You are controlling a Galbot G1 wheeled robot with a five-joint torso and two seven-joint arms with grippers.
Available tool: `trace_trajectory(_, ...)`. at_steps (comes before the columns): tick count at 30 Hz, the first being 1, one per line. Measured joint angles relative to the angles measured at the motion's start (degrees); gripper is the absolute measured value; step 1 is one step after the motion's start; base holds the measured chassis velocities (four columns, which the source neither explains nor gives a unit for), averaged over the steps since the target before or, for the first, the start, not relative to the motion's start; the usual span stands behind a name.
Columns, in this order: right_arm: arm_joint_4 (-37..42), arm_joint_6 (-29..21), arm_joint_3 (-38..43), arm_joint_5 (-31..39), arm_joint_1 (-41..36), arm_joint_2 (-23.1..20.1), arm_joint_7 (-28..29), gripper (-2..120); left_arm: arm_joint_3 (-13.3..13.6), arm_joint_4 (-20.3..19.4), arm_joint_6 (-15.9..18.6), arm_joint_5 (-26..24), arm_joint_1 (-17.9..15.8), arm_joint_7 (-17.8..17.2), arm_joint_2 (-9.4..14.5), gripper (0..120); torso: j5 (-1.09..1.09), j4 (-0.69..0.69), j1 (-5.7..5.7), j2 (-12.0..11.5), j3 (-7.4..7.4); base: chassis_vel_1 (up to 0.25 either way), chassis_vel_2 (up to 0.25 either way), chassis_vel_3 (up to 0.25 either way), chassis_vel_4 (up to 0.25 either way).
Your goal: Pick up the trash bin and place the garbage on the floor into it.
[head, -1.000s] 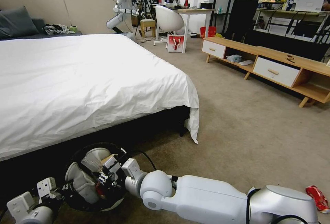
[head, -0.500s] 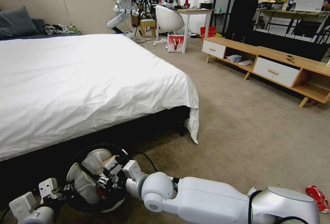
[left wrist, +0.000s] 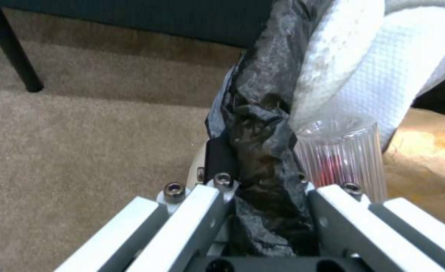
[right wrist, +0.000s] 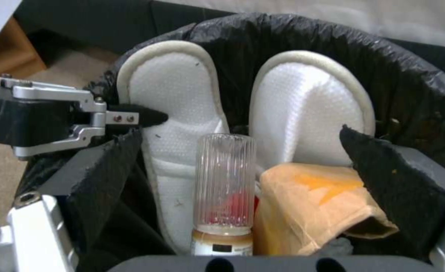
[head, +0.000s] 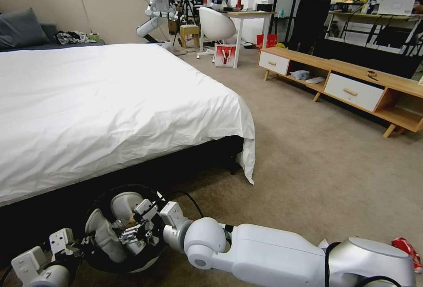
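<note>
Head view has the trash bin (head: 115, 258) low by the bed (head: 110, 102), its black-bagged rim pinched in the left pincer (head: 81, 248). Right pincer (head: 132, 229) hangs wide over slippers (right wrist: 182, 113), a clear bottle (right wrist: 225, 181) and paper bag (right wrist: 313, 204) inside.

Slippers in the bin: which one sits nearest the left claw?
The slipper right beside the left claw, which grips the trash bin rim; the other slipper lies farther off, next to the brown paper bag.
</note>
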Motion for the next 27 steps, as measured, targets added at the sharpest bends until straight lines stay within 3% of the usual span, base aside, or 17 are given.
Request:
trace_trajectory(13, 4.57, -0.92, 2.99, 1.52, 2.06, -2.22, 1.11, 100, -0.47, 0.12, 0.0, -0.09, 0.14, -0.08, 0.62, 3, 0.0, 0.0, 0.0, 0.0, 0.0, 0.0, 0.0, 0.0, 0.0)
trace_trajectory(23, 10.87, -1.43, 8.82, 2.77, 3.39, -11.46, 1.19, 100, -1.05, 0.83, 0.0, -0.11, 0.26, -0.12, 0.96, 3, 0.01, 0.0, 0.0, 0.0, 0.0, 0.0, 0.0, 0.0, 0.0)
trace_trajectory(27, 14.15, -1.25, 16.75, 1.76, -2.28, -17.05, 0.86, 100, -1.26, 1.32, 0.0, 0.32, 0.34, 0.06, 1.06, 3, 0.02, -0.01, 0.0, 0.0, 0.0, 0.0, 0.0, 0.0, 0.0)
